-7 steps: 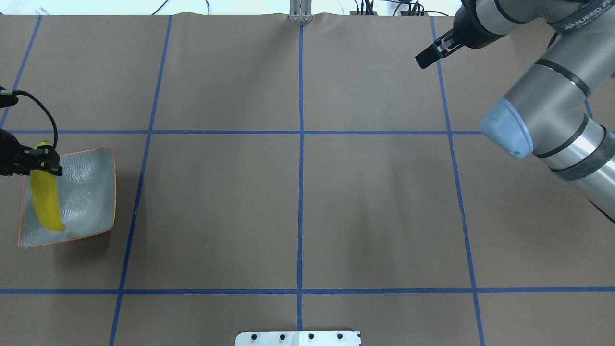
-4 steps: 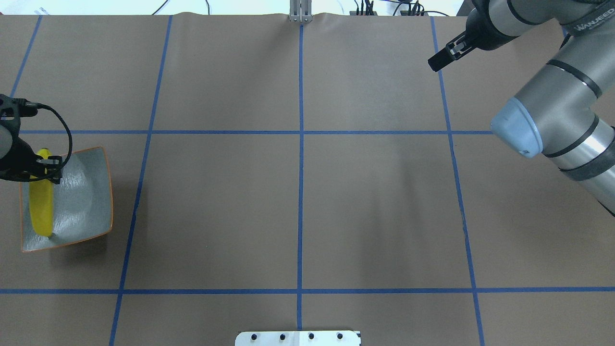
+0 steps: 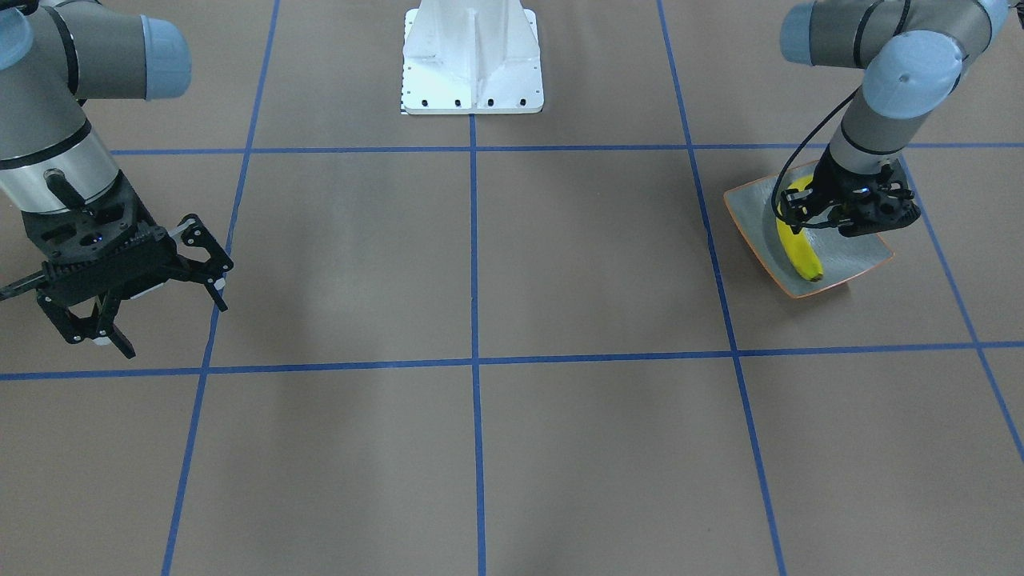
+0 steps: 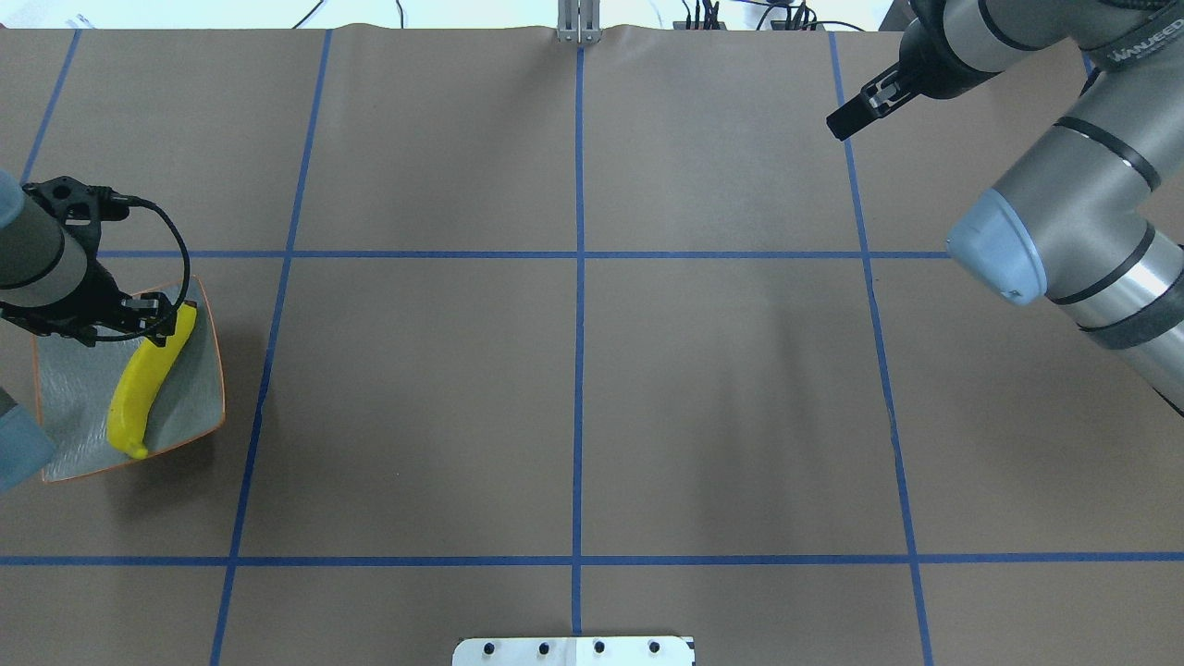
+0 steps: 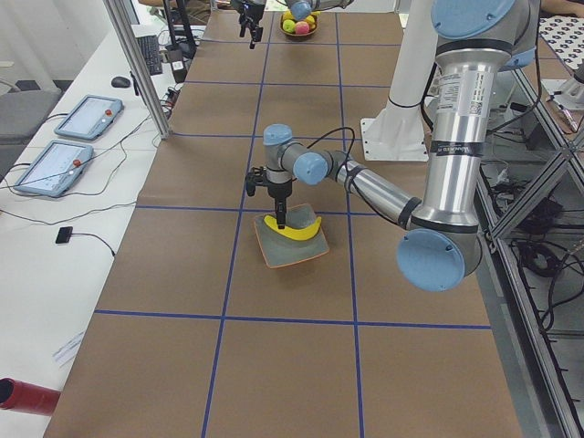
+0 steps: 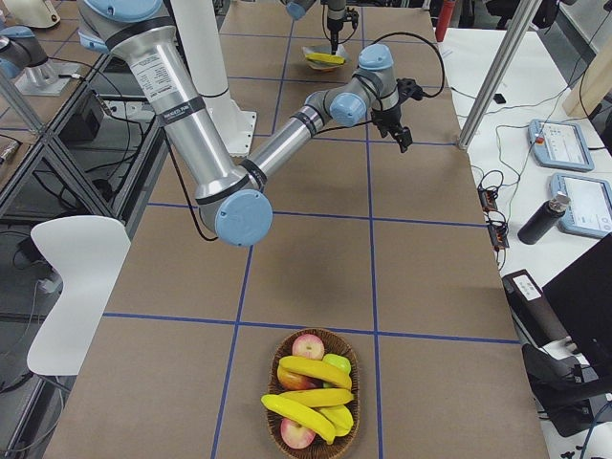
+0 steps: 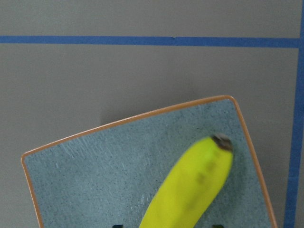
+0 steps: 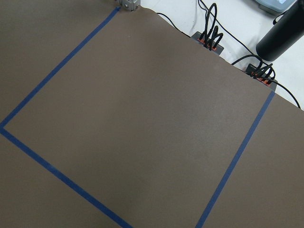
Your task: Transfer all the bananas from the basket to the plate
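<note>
The left gripper was opening around one end of a glossy, bright yellow banana, curved and dark brown at its free tip, which slanted over the grey-blue, orange-rimmed plate. The right gripper hung above the brown table cover with its fingers spread wide, well apart from the plate. More yellow bananas lay among apples in the wicker basket at the table's right end.

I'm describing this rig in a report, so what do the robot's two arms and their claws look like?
The left arm and right arm are silver-grey tubes with pale blue joint caps and black bands; the right bears dark lettering. The left claw and right claw are black, two-fingered, with open linkages. A thin black cable loops by the left wrist.
</note>
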